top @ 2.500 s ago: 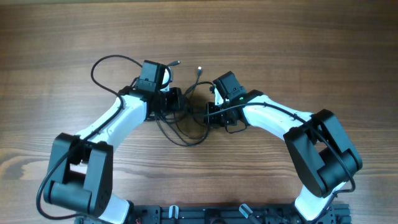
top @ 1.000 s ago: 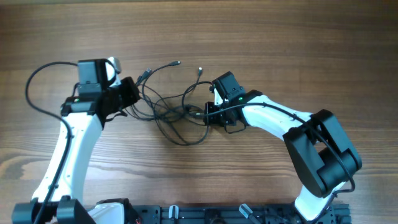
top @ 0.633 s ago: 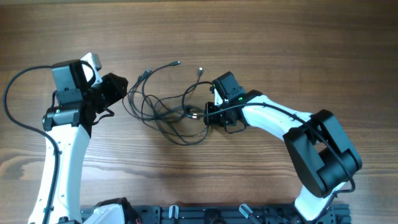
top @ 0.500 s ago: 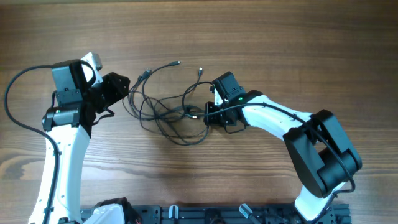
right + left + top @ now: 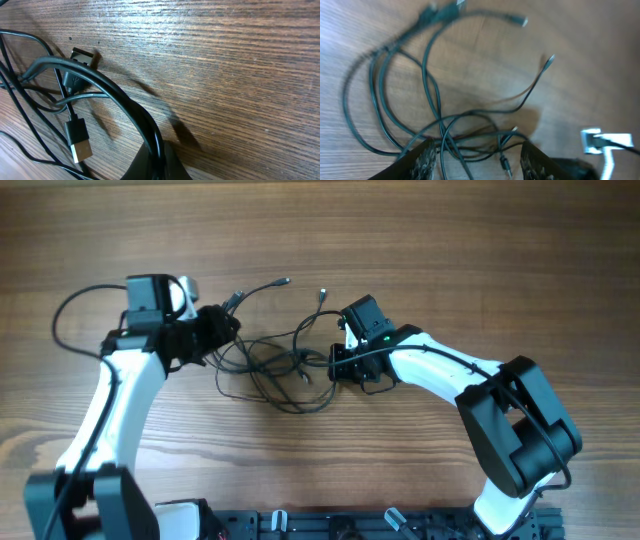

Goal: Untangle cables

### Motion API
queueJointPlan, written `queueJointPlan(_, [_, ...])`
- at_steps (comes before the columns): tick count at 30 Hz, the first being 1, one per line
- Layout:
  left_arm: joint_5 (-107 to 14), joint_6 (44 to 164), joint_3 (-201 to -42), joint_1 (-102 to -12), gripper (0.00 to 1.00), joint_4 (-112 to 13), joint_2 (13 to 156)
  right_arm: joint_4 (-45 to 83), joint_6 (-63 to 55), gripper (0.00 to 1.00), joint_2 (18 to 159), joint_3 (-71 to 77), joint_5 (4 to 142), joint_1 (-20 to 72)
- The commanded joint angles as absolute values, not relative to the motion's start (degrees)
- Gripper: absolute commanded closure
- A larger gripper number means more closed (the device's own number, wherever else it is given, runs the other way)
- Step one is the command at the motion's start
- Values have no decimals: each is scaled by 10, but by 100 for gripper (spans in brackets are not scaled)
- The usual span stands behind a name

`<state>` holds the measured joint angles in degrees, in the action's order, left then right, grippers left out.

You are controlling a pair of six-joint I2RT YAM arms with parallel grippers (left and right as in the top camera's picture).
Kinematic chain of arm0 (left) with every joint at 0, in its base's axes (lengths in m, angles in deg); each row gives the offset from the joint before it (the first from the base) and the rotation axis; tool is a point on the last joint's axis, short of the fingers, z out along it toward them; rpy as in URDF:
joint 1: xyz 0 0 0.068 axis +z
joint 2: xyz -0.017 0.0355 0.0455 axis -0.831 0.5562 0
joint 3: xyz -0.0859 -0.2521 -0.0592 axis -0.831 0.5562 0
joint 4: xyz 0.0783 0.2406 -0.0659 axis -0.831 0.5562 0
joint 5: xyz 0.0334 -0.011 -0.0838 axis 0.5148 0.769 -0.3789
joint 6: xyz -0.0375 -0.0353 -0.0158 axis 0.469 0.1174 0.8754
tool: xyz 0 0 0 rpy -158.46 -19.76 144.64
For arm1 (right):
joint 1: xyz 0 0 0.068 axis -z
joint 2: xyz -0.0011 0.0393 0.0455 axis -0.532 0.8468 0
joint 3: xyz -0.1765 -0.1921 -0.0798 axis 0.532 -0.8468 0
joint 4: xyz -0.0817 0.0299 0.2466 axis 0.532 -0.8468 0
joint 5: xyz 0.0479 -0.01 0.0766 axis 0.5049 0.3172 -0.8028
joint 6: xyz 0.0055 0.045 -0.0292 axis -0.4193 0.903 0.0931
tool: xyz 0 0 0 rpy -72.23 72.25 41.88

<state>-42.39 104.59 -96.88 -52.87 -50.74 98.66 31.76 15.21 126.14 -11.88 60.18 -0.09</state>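
While the cables (image 5: 262,362) lie as a loose tangle on the table (image 5: 450,260) between the arms, their right side is kept pinched by the closed right gripper (image 5: 335,364). The left gripper (image 5: 226,329) has been brought back from the far left to the tangle's edge, jaws parted and empty, so a fresh strand must be chosen

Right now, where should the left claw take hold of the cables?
Probably the outer loop nearest the left claw, from straight above, straddling it. That strand lies flat and alone on the table, clear of the crossed cables the right claw pinches.
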Motion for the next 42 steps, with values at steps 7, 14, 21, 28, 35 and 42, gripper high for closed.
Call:
queueJointPlan(7, [-359,1037,-970,-553,43,-503,1061,310,158,96,1279,-123,641,0])
queueJointPlan(14, [-360,1070,-970,-572,48,-507,1061,310,158,96,1279,-123,641,0])
queueJointPlan(21, [-356,1184,-970,-617,50,-525,1061,310,158,96,1279,-123,641,0])
queueJointPlan(28, [-251,1277,-970,-647,53,-529,1063,310,158,96,1279,-123,641,0])
queueJointPlan(35, [-216,1310,-970,-672,52,-565,1072,310,158,96,1279,-123,641,0])
queueJointPlan(42, [-202,1310,-970,-677,53,-584,1103,310,158,96,1279,-123,641,0])
